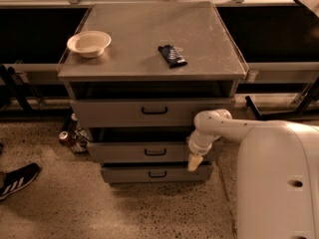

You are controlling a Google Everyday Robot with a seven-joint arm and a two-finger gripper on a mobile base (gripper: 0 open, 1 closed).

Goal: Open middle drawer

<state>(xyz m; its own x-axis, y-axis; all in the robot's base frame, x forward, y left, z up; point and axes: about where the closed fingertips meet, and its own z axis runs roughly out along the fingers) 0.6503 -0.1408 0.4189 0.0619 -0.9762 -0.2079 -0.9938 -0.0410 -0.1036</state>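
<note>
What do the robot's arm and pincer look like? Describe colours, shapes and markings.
The arm is a smooth white tube with rounded joints and small dark dots. Its pincer, a pale cream tapered tip, sits by the right end of the middle drawer.

Dim, warm light falls on a speckled terrazzo floor (124,210) that fills the lower part of the frame. A grey metal cabinet (139,39) stands in the centre, its flat top scuffed. Behind it, a pale horizontal rail (281,72) crosses dark recesses to left and right. Black frame legs (12,86) slant at the left edge. The gripper (194,162) hangs right of centre, before the cabinet's lower front.
</note>
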